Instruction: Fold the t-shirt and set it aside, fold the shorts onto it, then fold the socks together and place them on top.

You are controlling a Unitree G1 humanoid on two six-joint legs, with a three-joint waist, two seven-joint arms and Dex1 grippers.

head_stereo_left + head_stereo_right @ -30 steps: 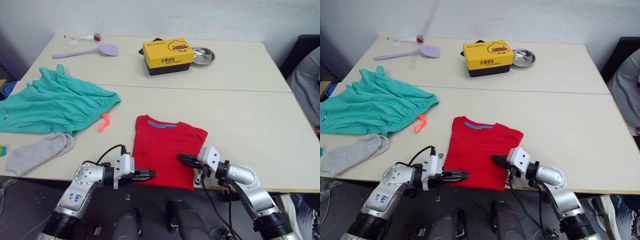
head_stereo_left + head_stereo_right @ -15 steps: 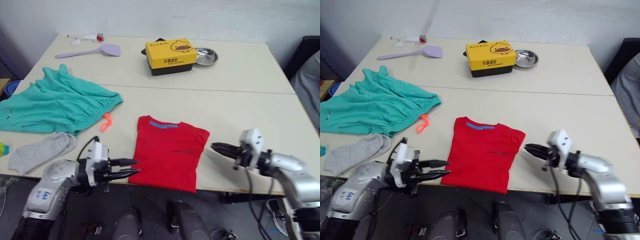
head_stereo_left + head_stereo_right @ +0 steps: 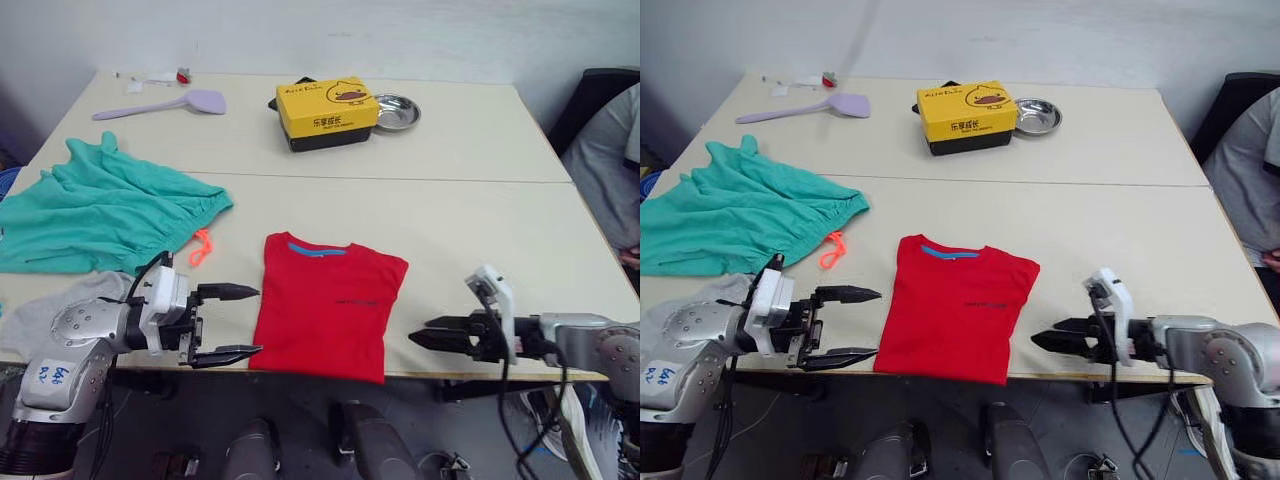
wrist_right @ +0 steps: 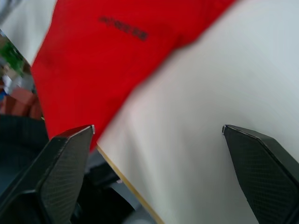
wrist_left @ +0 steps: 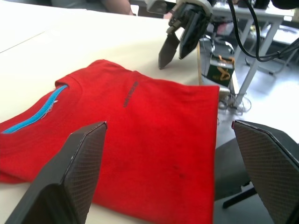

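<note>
The folded t-shirt (image 3: 328, 304) is laid flat at the near edge of the desk (image 3: 480, 220), flanked by the left tool (image 3: 228, 322), spread wide and empty, and the right tool (image 3: 430, 335), parted and empty, while the shorts (image 3: 105, 205) and socks (image 3: 40, 310) are left far left.

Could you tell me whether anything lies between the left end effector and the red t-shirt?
Nothing visible does. The left end effector is open beside the t-shirt's left edge, with bare table between them. The shorts lie farther back.
</note>
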